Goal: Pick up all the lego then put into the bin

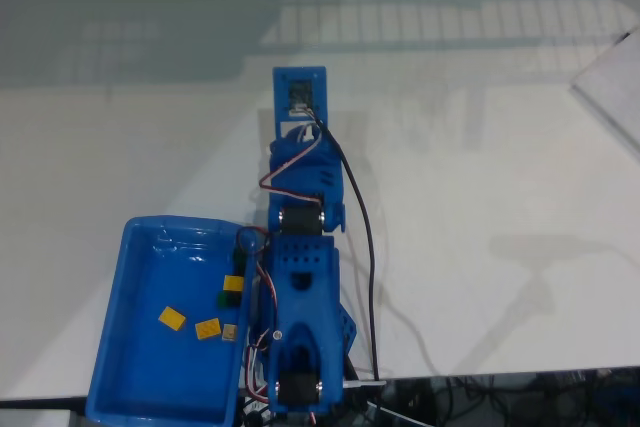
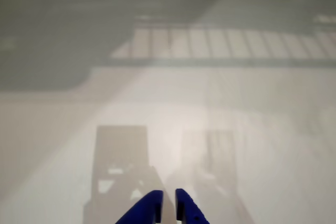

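No writing or brand mark can be read on anything here.

In the fixed view the bin sits at the lower left of the white table, its right rim partly under the arm. Inside it lie the lego: a yellow brick near the middle of the floor, another yellow brick just to its right, a tan brick beside that near the right wall, and above them a dark green brick with a third yellow brick just over it, close to the arm's wires. All five are on the bin floor, none on the table.

The arm stands at the bottom edge of the table, right of the bin, and stretches straight up the picture, folded low over the surface. A black cable runs along its right side. Its far end carries a small blue framed block.

In the wrist view the gripper enters from the bottom edge, two blue fingertips nearly together with a thin slit between them and nothing held, above bare table with their shadow ahead.
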Controlling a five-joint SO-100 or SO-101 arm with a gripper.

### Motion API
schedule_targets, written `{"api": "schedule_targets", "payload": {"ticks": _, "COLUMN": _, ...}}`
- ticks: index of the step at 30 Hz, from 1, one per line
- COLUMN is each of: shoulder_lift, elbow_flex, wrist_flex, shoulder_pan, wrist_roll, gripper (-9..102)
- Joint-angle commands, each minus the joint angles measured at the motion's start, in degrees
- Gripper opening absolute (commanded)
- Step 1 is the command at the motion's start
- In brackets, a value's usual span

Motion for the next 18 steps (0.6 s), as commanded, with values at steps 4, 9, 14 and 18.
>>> {"api": "schedule_targets", "payload": {"ticks": 4, "shoulder_lift": 4.6, "elbow_flex": 4.9, "wrist_flex": -0.1, "shoulder_pan": 1.9, "wrist_roll": -2.0, "gripper": 0}}
{"api": "schedule_targets", "payload": {"ticks": 9, "shoulder_lift": 10.3, "elbow_flex": 12.0, "wrist_flex": 1.8, "shoulder_pan": 3.7, "wrist_roll": -4.9, "gripper": 0}}
{"api": "schedule_targets", "payload": {"ticks": 14, "shoulder_lift": 11.6, "elbow_flex": 14.4, "wrist_flex": 5.5, "shoulder_pan": 4.5, "wrist_roll": -5.8, "gripper": 0}}
{"api": "schedule_targets", "payload": {"ticks": 18, "shoulder_lift": 11.6, "elbow_flex": 14.9, "wrist_flex": 9.2, "shoulder_pan": 4.5, "wrist_roll": -6.2, "gripper": 0}}
